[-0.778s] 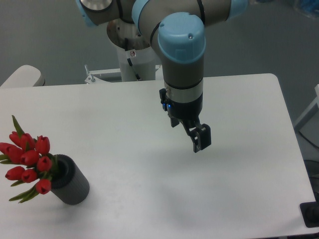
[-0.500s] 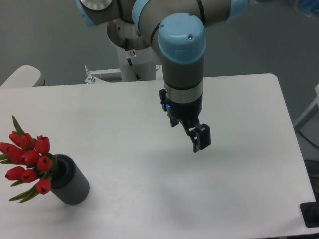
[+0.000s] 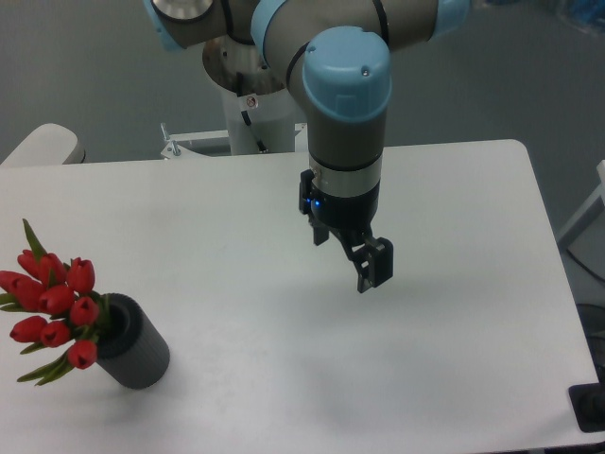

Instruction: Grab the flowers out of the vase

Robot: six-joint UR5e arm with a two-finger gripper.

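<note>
Flowers in vase at lower left; gripper above table centre.

The vase (image 3: 135, 342) stands near the table's (image 3: 454, 378) left edge, the flowers (image 3: 52, 303) leaning out toward the frame's left border. White tabletop lies between vase and gripper (image 3: 373, 268), well apart; its fingers are wide open, holding nothing. No legible writing shows.

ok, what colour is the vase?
Dark grey: the short matte cylindrical vase holding red tulips, clear in the fixed camera view.

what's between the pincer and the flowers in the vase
Nothing: in the camera view, only bare white table lies between the pincer and the flowers in the vase.
</note>
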